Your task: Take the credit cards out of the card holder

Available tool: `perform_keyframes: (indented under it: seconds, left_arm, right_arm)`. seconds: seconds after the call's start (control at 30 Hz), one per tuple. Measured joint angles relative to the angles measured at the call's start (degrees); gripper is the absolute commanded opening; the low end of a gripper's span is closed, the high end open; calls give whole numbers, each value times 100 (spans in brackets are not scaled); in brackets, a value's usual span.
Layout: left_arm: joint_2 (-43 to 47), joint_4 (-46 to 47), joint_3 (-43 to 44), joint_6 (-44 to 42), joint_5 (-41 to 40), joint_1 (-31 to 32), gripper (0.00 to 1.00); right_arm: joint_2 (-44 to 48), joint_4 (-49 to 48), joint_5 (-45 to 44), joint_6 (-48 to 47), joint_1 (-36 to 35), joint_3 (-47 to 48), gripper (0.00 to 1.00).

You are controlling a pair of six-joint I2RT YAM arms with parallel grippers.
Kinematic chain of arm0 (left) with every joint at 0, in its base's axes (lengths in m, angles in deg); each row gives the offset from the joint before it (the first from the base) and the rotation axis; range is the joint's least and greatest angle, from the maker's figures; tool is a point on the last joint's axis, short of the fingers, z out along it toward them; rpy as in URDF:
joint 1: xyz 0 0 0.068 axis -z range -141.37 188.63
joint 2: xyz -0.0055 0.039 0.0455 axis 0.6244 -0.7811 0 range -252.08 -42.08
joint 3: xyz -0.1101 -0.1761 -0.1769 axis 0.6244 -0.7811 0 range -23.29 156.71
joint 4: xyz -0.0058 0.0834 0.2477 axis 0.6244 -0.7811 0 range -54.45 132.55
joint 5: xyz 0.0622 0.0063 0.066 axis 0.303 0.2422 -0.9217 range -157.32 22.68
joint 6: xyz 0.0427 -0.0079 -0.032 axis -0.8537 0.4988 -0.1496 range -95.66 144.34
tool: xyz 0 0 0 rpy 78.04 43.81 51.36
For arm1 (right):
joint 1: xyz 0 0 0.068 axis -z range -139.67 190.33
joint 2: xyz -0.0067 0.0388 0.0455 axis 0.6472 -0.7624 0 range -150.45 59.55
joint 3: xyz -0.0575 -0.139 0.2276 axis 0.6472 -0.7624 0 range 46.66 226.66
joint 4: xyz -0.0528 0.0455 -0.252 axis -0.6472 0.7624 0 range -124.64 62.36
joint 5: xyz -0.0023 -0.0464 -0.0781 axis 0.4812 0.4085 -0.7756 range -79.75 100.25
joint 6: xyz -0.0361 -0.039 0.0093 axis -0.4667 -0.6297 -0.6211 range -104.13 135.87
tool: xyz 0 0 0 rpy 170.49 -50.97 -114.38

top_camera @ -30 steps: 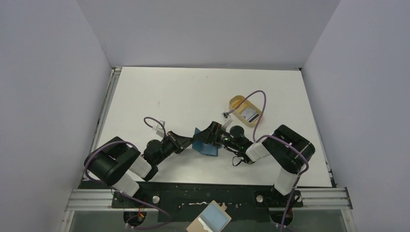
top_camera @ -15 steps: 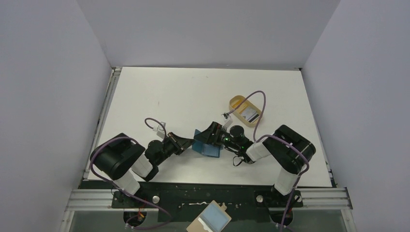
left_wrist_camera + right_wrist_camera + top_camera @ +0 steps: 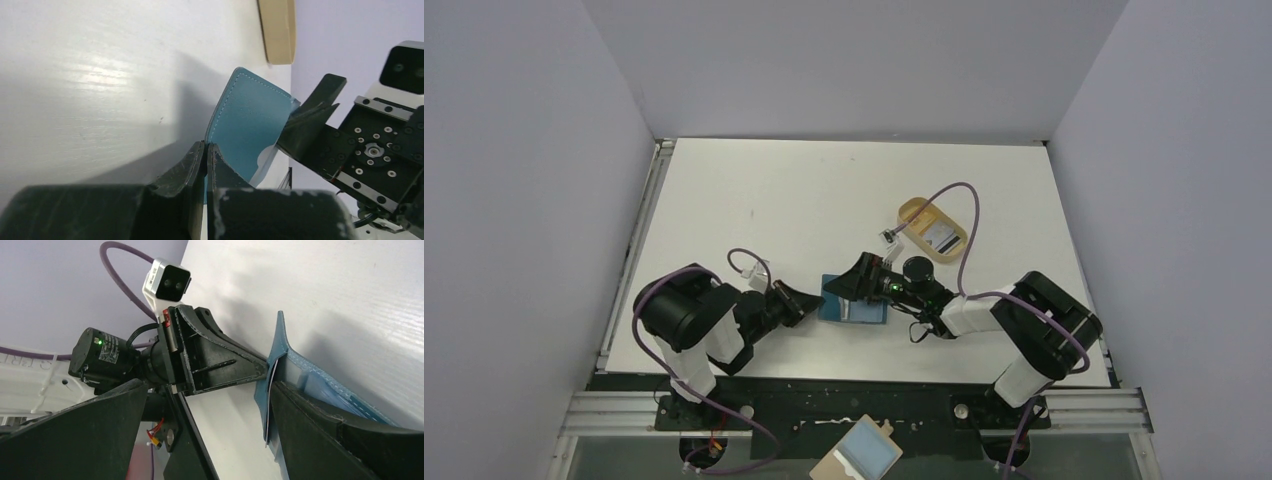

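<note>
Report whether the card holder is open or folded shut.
Open. The left claw pinches one flap of the card holder upright; the other half, lighter blue pockets showing, lies flat on the table.

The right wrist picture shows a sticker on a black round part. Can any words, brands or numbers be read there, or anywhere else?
Sticker on the black round part: pale print, too blurred to read.
Card in the tan tray: dark markings, too small to read.
Nothing else shows any clearly readable text.
</note>
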Motion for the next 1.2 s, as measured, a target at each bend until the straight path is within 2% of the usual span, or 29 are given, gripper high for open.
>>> perform_keyframes:
  seconds: [0.2, 0.6, 0.93, 1.03, 1.2]
  left_arm:
    - [-503, -39, 166, 9, 107, 26, 0]
    - [-494, -111, 181, -7, 107, 26, 0]
    - [-494, -111, 181, -7, 107, 26, 0]
    - [-494, -111, 181, -7, 107, 26, 0]
    - [-273, -238, 190, -59, 197, 24, 0]
  right_arm:
    - [-9, 66, 179, 9, -37, 2, 99]
    - [-164, -98, 256, -26, -243, 42, 99]
    - [715, 1574, -726, -647, -116, -101, 100]
    - [608, 1845, -883, -761, -81, -9, 100]
    - [140, 1766, -929, -769, -79, 35, 100]
